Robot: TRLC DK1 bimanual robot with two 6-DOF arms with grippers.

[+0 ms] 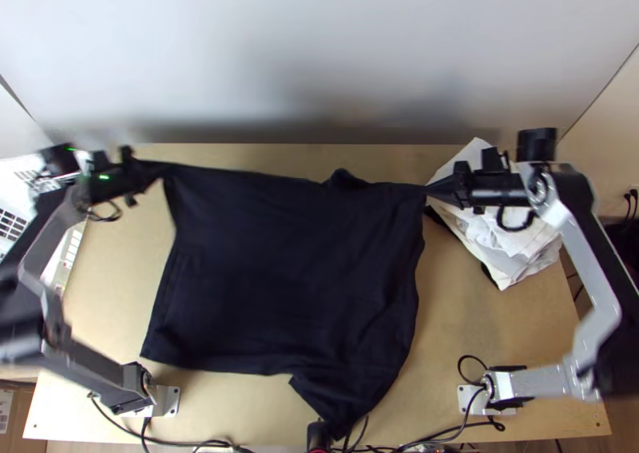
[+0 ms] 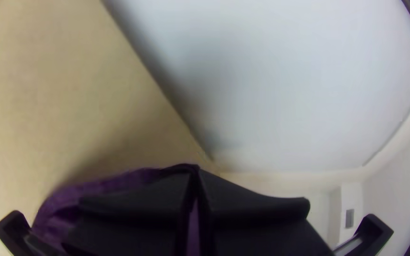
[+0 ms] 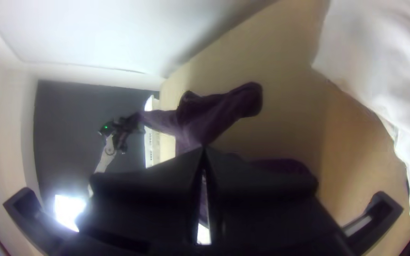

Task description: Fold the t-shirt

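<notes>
Top view: dark T-shirt spread over the wooden table, 2 far corners held. Left gripper: fingers pressed together on 1 corner; right gripper: fingers pinching the other, beside white cloth. Right wrist view: a raised fold of the shirt beyond the fingertips.

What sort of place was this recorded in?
Probably a robotics lab or test station: two jointed robot arms with silver-grey links are mounted at a light wooden table, with a plain pale panel behind it.
</notes>
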